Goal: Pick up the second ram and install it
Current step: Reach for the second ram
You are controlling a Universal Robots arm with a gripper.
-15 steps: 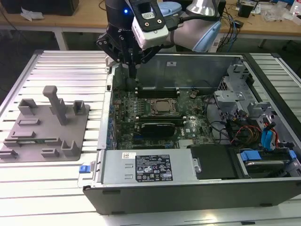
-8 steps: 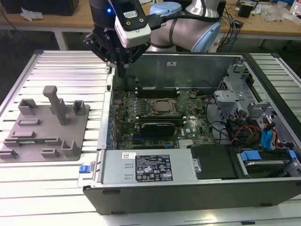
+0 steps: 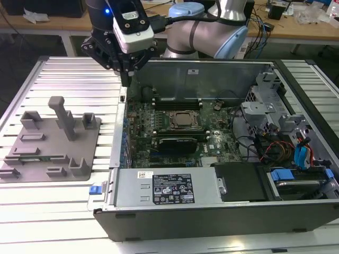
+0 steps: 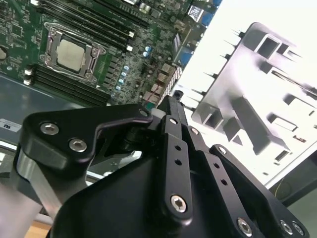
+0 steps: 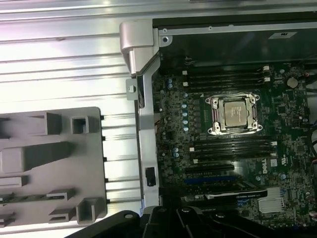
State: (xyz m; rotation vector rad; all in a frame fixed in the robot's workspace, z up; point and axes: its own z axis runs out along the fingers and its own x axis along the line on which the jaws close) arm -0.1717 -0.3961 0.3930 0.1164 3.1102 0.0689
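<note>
My pincer is closed and empty. The ram, at its 7 o'clock, looks light, stiff and fragile; I'd pinch mid-length.

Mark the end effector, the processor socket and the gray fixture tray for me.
end effector (image 3: 125, 79): exterior view, its lower tip.
processor socket (image 5: 235, 114): first wrist view, the metal lid at its centre.
gray fixture tray (image 3: 50, 140): exterior view, a bare patch of its flat base.
</note>
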